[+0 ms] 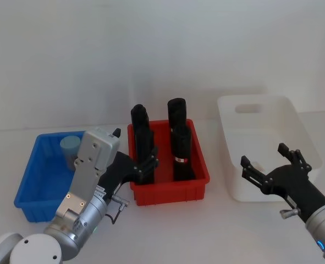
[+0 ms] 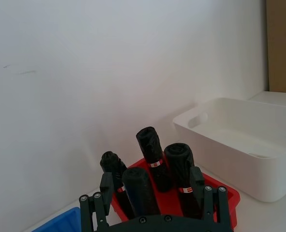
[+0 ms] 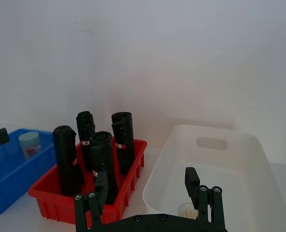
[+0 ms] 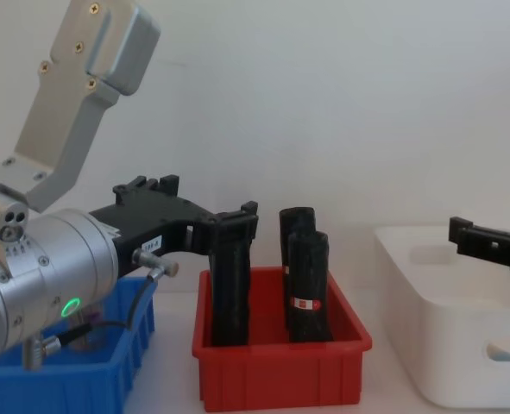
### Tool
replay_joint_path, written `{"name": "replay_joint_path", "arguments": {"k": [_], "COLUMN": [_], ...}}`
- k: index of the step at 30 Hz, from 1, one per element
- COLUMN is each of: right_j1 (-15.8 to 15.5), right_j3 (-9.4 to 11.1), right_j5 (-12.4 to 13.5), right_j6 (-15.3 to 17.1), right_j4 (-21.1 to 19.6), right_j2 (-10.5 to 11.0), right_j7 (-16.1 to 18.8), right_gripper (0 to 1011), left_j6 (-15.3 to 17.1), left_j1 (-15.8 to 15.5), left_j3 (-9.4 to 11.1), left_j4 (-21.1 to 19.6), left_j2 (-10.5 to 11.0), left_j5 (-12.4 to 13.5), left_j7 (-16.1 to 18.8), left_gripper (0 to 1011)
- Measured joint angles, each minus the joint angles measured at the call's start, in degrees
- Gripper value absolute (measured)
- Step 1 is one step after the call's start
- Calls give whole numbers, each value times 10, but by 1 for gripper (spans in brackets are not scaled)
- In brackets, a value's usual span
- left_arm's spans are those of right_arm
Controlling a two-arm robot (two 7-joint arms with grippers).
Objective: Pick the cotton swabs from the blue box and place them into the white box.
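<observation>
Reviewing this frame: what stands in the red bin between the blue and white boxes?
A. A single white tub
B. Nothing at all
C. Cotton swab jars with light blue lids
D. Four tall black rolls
D: four black rolls stand upright in the red bin, while the cotton swab jar with the light blue lid sits in the blue box.

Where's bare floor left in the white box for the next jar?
White box: floor bare from far wall to middle; one cotton swabs jar sits by the near wall, below the open right gripper. Crowded: red bin, four black rolls, left gripper at its left edge.
</observation>
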Motion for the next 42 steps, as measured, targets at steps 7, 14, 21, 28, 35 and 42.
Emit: {"name": "replay_joint_path", "arguments": {"k": [7,14,21,28,35,42], "right_j1": [7,27,64,109,156,210], "right_j3": [-1,-5,-10,-15,-19,-27], "right_j5": [-10,-26,-50,-66,-74,-81], "right_j6": [-1,-3,-9,-18,-29,-46], "right_j4": [10,37,88,150,219,297], "right_j2": [-4,-12,-30,-50,-71,-95], "right_j7": [10,28,57,87,122,162], "right_gripper": [1001,1001,1002,1002,1001,1002], "left_j6": [0,0,0,0,0,0], "left_j1": [0,0,0,0,0,0], "left_j3": [0,0,0,0,0,0], "left_j4": [0,0,0,0,0,0], "left_j2": [0,0,0,0,0,0], "left_j5": [0,0,0,0,0,0], "left_j7": [0,0,0,0,0,0], "left_gripper": [1000,1000,1000,1000,1000,999]}}
